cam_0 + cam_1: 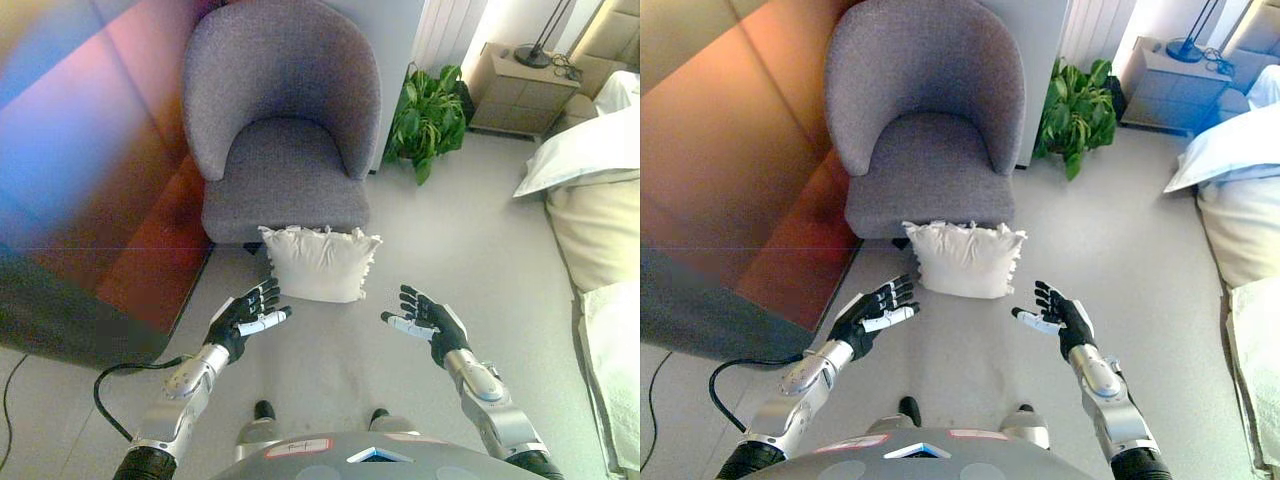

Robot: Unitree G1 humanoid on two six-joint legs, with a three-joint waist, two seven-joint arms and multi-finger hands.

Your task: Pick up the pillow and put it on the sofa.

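A white fringed pillow [319, 263] leans upright on the floor against the front of a grey armchair [284, 130], which serves as the sofa here. My left hand [246, 315] hovers open just left of and below the pillow, palm turned inward. My right hand [428, 318] is open on the pillow's right side, a little farther from it. Neither hand touches the pillow. The armchair's seat [930, 165] holds nothing.
A potted green plant [428, 118] stands right of the armchair. A wooden nightstand with a lamp base [520, 85] is at the back right. A bed with white bedding [600, 200] fills the right edge. A wall panel [90, 170] runs along the left.
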